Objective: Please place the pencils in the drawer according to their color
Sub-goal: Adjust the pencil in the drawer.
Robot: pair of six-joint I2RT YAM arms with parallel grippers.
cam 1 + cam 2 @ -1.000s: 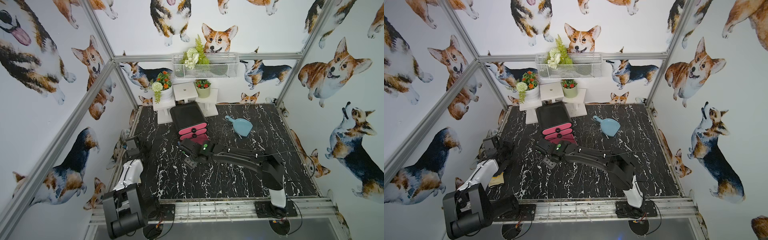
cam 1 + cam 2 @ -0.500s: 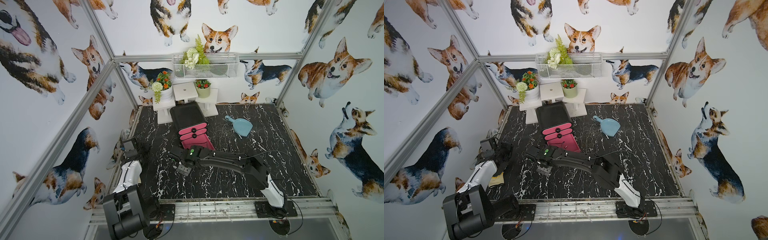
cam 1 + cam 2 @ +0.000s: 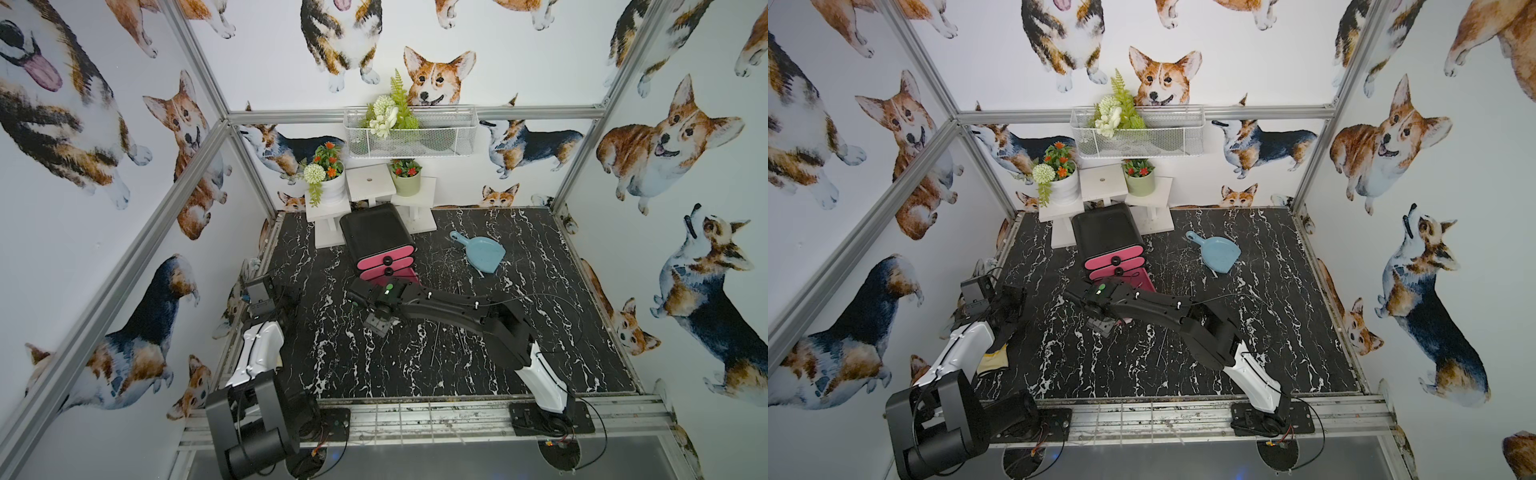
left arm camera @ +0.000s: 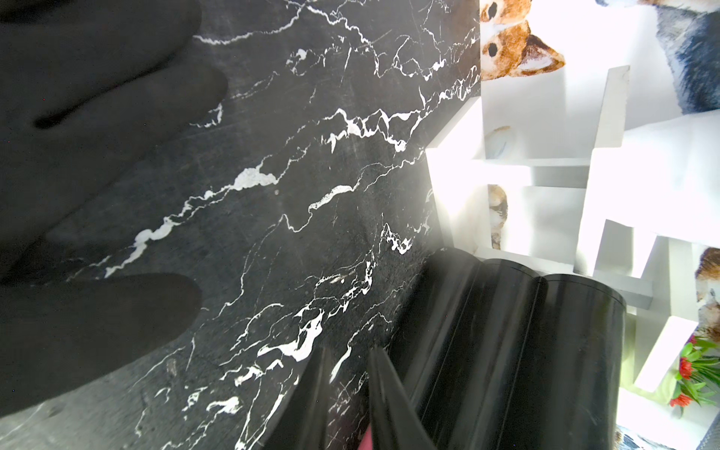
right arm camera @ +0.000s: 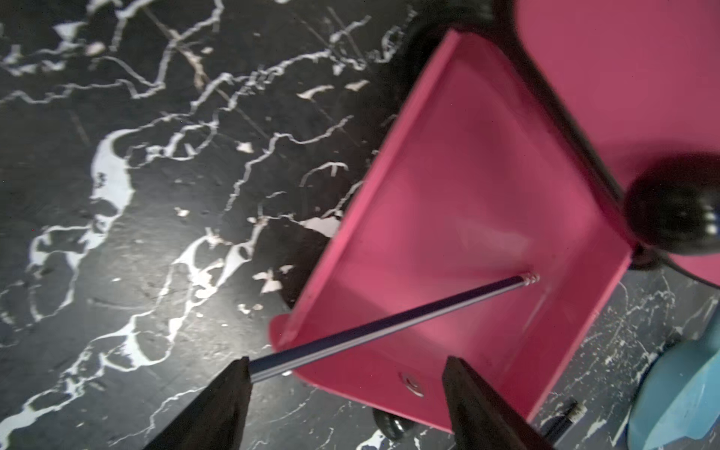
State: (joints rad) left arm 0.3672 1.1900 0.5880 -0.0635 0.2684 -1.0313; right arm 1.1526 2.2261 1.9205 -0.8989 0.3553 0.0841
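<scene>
The drawer [image 3: 374, 232] [image 3: 1104, 232] is a black chest with pink fronts, and its bottom drawer [image 5: 487, 214] is pulled out. A dark pencil [image 5: 389, 323] lies slanted with one end inside that drawer. Its other end sticks out over the front rim, beside one finger [image 5: 218, 401] of my right gripper [image 5: 348, 362]. That gripper [image 3: 378, 324] [image 3: 1102, 324] hangs open over the drawer's front and holds nothing. Another thin pencil [image 3: 434, 345] [image 3: 1163, 349] lies on the table under the right arm. My left gripper [image 4: 349, 352] [image 3: 1013, 299] rests at the left edge, its fingertips slightly apart and empty.
A blue dustpan [image 3: 482, 253] [image 3: 1219, 253] lies to the right of the chest. White stands with flower pots [image 3: 328, 187] line the back wall. A black and yellow glove [image 3: 994, 357] lies by the left arm. A dark pencil end [image 5: 561, 419] shows near the dustpan.
My right arm swung left and toward the front of the table, then came back a little toward the pulled-out bottom drawer. The left arm has moved slightly to the left.
</scene>
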